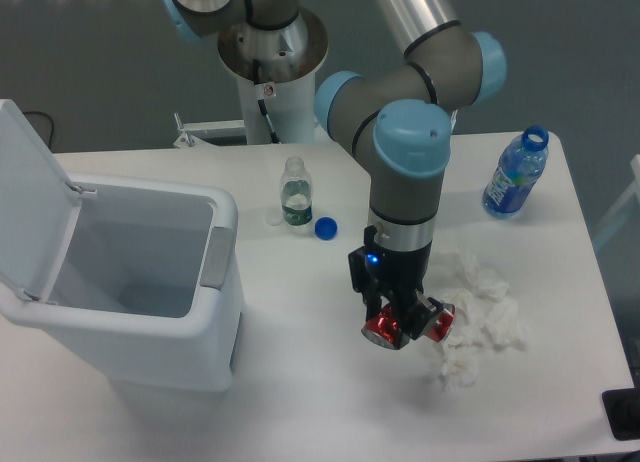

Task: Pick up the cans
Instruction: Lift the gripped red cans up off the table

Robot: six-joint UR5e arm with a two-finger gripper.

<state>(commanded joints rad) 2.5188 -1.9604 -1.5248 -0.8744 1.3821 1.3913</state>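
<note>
A dented red can (pixel 408 325) with silver ends hangs above the table, held crosswise in my gripper (pixel 400 322), which is shut on it. The can sits just left of the white tissue wads (pixel 478 317), over the table's right half. My arm's blue-capped wrist (pixel 410 142) stands straight above the gripper. The can's middle is hidden behind the black fingers (pixel 390 304).
An open white bin (pixel 130 282) with its lid up stands at the left. A small clear bottle (pixel 294 192) and a blue cap (pixel 325 227) sit mid-table. A blue-labelled bottle (pixel 515 174) stands at the far right. The robot base (pixel 270 52) is behind.
</note>
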